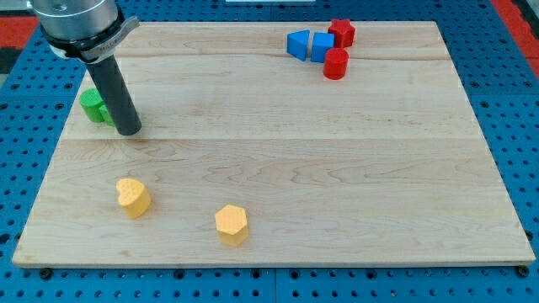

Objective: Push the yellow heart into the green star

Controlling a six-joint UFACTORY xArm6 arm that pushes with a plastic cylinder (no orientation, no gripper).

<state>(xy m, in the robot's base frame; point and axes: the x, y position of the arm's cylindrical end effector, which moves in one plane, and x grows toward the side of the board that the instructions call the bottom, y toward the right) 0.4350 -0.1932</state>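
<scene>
Barely started, by my read — the yellow heart [133, 197] sits near the board's bottom-left, well apart from the green star [93, 104], which is up the view's left edge. Nothing touches the heart yet. The rod comes down w/ its tip [128, 130] just beside the star, on the star's right and a shade lower; the rod hides part of the green, so its shape is hard to confirm and there is a 2nd green piece, a cylinder, to its left. No jaws on this rig, so nothing to open or clamp; the tip holds nothing.

Left to do, I'd judge: get the tip round below the heart, then shove it up toward the star.

Count, relative to the star:
- yellow: 2 — heart below it, a yellow hexagon [232, 224] further right of the heart
- green: 2, green star partly behind the rod + green cylinder
- blue: 2, blue triangle [296, 44] + blue cube [322, 45], far right at the top
- red: 2, red star [341, 32] + red cylinder [335, 63], touching the blues
</scene>
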